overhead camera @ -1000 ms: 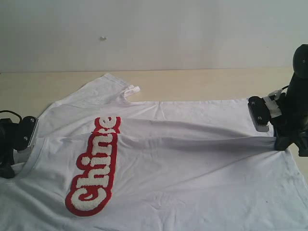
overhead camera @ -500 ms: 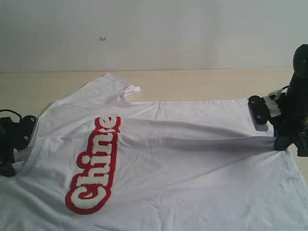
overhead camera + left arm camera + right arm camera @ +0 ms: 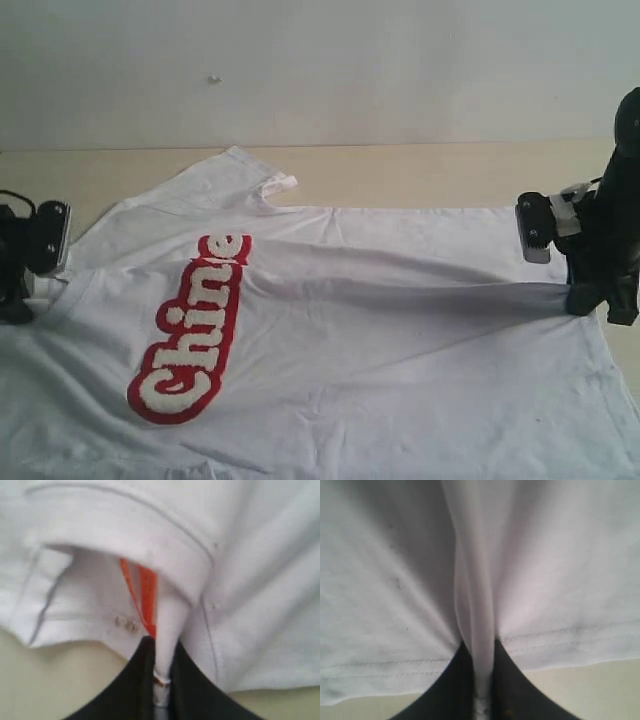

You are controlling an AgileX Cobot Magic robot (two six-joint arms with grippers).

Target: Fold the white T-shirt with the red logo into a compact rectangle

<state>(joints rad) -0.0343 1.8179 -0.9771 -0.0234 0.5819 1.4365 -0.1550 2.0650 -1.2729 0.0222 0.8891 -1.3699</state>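
Your left hand (image 3: 162, 651) pinches the white T-shirt (image 3: 400, 340) at the collar; your right hand (image 3: 481, 652) clamps the hem, fabric taut between them.

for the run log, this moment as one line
left tool: shut on white T-shirt collar | right tool: shut on hem | fabric: taut between tools | fold: unfinished

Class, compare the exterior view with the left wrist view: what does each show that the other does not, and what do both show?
Only the exterior view: the red-outlined fuzzy white letter logo and the right hand shut on the hem of the wrinkled white cotton T-shirt. Only the left wrist view: the small orange tag inside the ribbed collar. Both: that T-shirt, the left hand pinching its collar, and the pale wooden table.
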